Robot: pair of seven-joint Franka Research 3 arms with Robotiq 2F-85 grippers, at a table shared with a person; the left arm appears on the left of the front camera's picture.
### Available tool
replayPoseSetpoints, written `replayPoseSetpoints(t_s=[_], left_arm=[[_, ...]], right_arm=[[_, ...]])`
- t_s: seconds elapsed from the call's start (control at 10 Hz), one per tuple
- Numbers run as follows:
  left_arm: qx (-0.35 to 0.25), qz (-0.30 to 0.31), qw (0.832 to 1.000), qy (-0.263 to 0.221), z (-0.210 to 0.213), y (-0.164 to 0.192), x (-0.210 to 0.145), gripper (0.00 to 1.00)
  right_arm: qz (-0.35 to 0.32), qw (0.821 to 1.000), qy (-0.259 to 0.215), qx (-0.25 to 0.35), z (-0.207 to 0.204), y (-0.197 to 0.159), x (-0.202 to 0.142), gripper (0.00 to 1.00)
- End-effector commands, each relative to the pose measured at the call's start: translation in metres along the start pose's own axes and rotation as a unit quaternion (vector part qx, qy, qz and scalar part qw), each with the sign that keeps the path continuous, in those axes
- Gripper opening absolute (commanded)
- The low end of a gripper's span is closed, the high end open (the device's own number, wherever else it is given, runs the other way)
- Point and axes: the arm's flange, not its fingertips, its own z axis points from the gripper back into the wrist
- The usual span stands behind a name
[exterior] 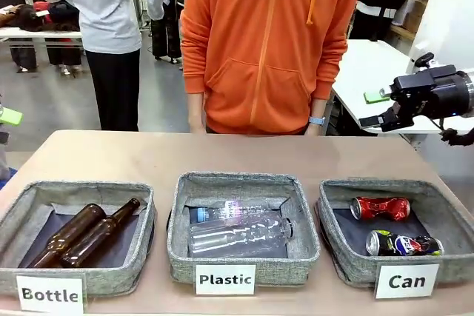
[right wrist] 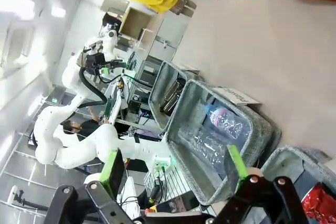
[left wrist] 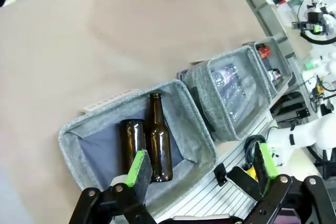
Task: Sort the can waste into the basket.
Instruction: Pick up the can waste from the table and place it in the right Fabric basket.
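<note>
The "Can" basket [exterior: 337, 209] stands at the front right of the table. A shiny red can [exterior: 379, 208] and a dark can with a blue, red and white logo [exterior: 404, 243] lie inside it. High above the table's right edge my right gripper [exterior: 378, 107] hangs open and holds nothing. In its wrist view the right gripper [right wrist: 174, 165] has its fingers spread, with the red can [right wrist: 317, 203] at the bottom right corner. My left gripper [left wrist: 202, 165] is open and empty above the "Bottle" basket [left wrist: 73, 129]. One of its green pads [exterior: 9, 115] shows at the left edge.
The "Bottle" basket [exterior: 22, 201] holds two brown glass bottles [exterior: 85, 233]. The "Plastic" basket [exterior: 237, 181] in the middle holds clear plastic bottles [exterior: 237, 236]. A person in an orange hoodie [exterior: 266, 42] stands at the far side. Bare tabletop [exterior: 222, 153] lies behind the baskets.
</note>
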Motion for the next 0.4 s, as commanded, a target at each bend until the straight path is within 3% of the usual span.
replayPoseSetpoints(t_s=[0.0,0.3], left_arm=[[0.002,-0.002,1.0,0.006,0.0074,0.0054,-0.003,1.0],[0.002,-0.002,1.0,0.006,0.0074,0.0054,-0.003,1.0]], right_arm=[[0.01,1.0,0.007,0.0,0.0016,-0.0002,-0.0004,1.0],[0.01,1.0,0.007,0.0,0.0016,-0.0002,-0.0004,1.0]])
